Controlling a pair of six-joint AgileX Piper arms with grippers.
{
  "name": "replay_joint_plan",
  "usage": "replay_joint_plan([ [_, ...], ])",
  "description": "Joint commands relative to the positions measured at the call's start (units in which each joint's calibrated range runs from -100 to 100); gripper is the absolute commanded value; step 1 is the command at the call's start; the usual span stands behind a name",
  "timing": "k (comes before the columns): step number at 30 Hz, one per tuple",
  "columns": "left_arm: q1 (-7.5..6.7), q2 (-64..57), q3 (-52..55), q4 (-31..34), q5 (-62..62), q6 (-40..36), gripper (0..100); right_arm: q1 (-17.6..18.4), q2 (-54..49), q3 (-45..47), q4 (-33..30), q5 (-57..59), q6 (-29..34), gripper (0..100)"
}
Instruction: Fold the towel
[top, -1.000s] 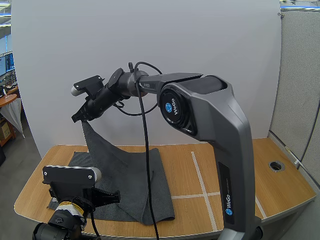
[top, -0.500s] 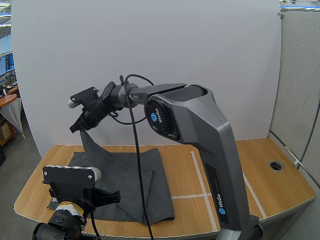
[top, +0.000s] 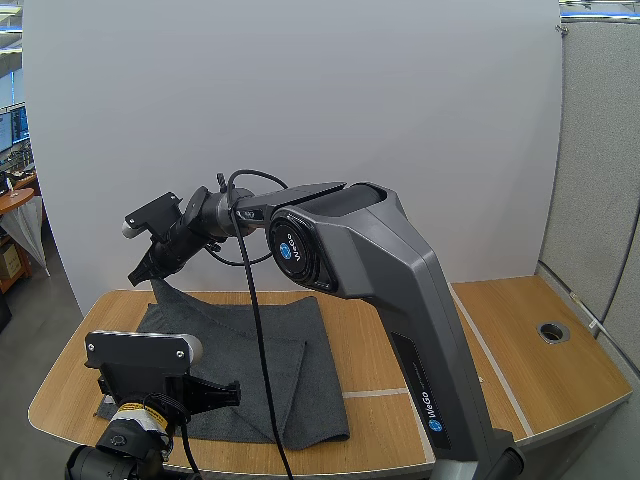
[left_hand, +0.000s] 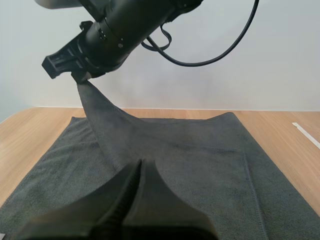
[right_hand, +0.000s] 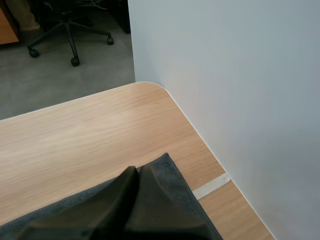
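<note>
Reaching far across with the right arm: upper link rising from the base at the near right of the table (top: 560, 370), forearm stretched out toward the far left. At its end, the right gripper (top: 148, 270), tipped downward and clamped tight on one corner of the towel (top: 270, 350). Holding that corner up off the wood, with a narrow dark-grey ridge of cloth climbing from the flat sheet to the fingertips.

Same pinch in the left wrist view, seen from lower down: right gripper (left_hand: 75, 76) above the far left part of the towel (left_hand: 200, 165), cloth hanging taut from it and fanning out into the sheet.

In the right wrist view, the right gripper (right_hand: 137, 171) as one dark wedge of fingers pressed together, a grey towel (right_hand: 175, 182) edge beneath, near the table (right_hand: 100, 130) and its rounded corner, just beside a strip of white tape (right_hand: 212, 186).

Otherwise spread flat across the table's left half.

Low at the near left, the left gripper (top: 225, 393) — hovering over the towel's near part, fingers closed together on nothing. In its own view, the left gripper (left_hand: 140, 166) as one dark wedge above the cloth.
</note>
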Motion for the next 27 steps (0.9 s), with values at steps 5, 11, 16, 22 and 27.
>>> replay_joint_plan([
  [5,-0.15,-0.2,0.0,0.5,-1.3,-0.6,0,0.3,2.6,-0.5,-0.6,-5.4,0.0,0],
  [11,-0.15,-0.2,0.0,0.5,-1.3,-0.6,0,0.5,4.6,-0.5,-0.4,-14.8,-0.5,0],
  [16,-0.15,-0.2,0.0,0.5,-1.3,-0.6,0,0.9,7.3,-3.0,-0.4,-16.3,-1.8,0],
  [22,-0.15,-0.2,0.0,0.5,-1.3,-0.6,0,1.3,9.8,-7.0,0.0,-16.1,-1.8,0],
  [27,-0.15,-0.2,0.0,0.5,-1.3,-0.6,0,1.4,12.0,-10.5,0.0,-16.1,-1.7,0],
])
